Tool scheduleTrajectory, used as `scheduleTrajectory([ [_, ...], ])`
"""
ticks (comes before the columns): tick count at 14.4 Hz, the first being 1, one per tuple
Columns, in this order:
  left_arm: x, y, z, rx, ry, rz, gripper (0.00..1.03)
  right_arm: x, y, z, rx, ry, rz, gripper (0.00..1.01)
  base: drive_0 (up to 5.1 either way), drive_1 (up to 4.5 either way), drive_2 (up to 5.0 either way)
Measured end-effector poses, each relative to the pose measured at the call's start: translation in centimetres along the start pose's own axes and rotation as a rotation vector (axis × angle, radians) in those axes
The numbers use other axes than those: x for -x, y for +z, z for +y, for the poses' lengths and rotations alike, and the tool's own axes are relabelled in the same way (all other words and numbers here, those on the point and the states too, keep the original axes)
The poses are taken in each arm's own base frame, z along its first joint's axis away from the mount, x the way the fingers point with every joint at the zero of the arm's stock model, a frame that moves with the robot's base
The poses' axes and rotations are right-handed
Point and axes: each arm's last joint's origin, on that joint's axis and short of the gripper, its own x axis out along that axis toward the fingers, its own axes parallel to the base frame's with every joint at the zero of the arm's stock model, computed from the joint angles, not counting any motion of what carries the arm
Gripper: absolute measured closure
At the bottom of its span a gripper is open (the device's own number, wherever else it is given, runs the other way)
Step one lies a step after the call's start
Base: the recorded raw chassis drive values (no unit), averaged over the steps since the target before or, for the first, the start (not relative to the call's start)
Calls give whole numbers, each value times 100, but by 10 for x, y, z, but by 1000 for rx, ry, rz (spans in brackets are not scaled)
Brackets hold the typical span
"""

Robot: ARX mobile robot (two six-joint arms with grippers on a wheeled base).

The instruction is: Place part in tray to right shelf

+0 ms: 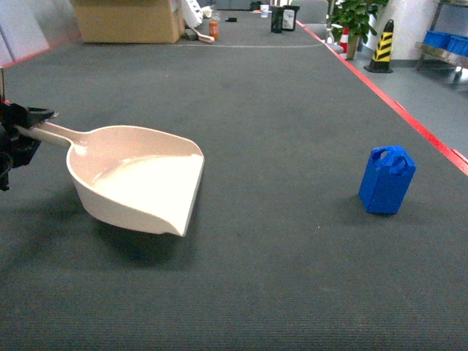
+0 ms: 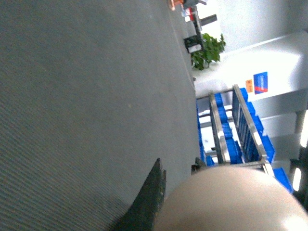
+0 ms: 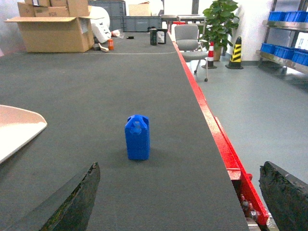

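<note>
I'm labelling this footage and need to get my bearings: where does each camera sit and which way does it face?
Head: high on the robot, slanting down at the table, tray and part; left gripper on the handle at the left edge.
Left wrist: rolled sideways, along the table toward distant shelving; one dark finger.
Right wrist: low, facing the upright part; open right gripper.
Shared: head and right wrist show part and tray.

Even, bright overhead light; soft shadows under the tray (image 1: 139, 179) (left wrist view blurred, wall overexposed).
</note>
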Motion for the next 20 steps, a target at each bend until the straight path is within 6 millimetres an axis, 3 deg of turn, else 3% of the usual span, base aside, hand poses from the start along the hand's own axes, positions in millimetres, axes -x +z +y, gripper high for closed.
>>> scheduleTrajectory([
  [3,9,-28,-37,-6,-124,53,90,0,0,0,0,0,0,3,0,0,0],
  [8,17,-71,-118,-3,-398,140,90,0,0,0,0,0,0,3,0,0,0],
  [14,15,-139,-151,113,-462,330,90,0,0,0,0,0,0,3,0,0,0],
  [16,14,-146,-158,125,-481,343,90,0,0,0,0,0,0,3,0,0,0],
  [20,13,-140,-156,126,-472,319,90,0,0,0,0,0,0,3,0,0,0],
])
